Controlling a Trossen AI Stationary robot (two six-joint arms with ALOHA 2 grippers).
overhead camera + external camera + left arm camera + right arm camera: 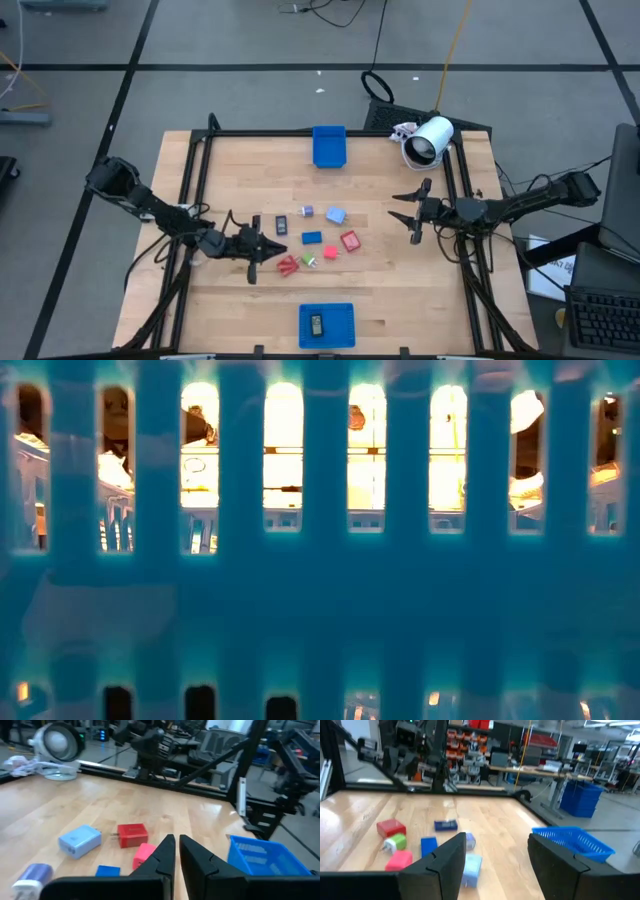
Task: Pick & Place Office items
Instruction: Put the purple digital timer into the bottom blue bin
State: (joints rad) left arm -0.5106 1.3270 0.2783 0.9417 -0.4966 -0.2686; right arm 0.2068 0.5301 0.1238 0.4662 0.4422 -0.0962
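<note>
Office items [318,238] btwn both grippers.

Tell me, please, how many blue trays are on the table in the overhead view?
2. One blue tray sits at the table's far edge, centre, apparently empty. The other blue tray sits at the near edge, centre, holding a dark piece. None seems hidden.

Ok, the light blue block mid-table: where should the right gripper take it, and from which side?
Grip the light blue block across its short width, on the long flat sides, coming down from above. It lies flat and skewed, apart from its neighbours, so fingers should fit on both sides. The right gripper is open and faces it.
</note>
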